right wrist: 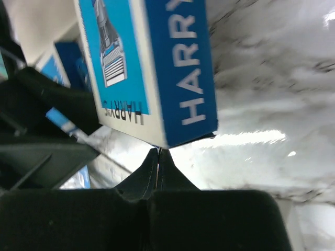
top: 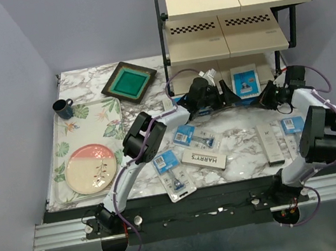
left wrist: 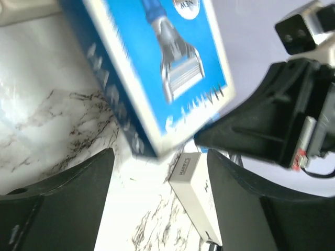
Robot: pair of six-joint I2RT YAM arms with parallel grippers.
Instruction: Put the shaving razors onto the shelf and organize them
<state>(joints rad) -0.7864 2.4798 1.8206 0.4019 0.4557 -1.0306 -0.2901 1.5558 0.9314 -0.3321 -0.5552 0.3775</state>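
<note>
Both arms are in under the shelf (top: 199, 43) now, and the dark-blue razor box (top: 244, 79) stands on edge at the lowest tier, between them. On the left wrist view the box (left wrist: 157, 68) hangs tilted just ahead of the left gripper (left wrist: 157, 167). Those jaws are spread wide with nothing in them, and the box's lower corner points into the gap. The right gripper (right wrist: 158, 152) is pinched closed and empty, its tips right at the box's (right wrist: 152, 68) bottom corner, touching as far as I can tell. So the right is nearer, but only the left is set to take it. It's tight here, with a board overhead and the two grippers crowding. Loose packs and white Harry's boxes (top: 203, 157) lie toward the near table edge.
</note>
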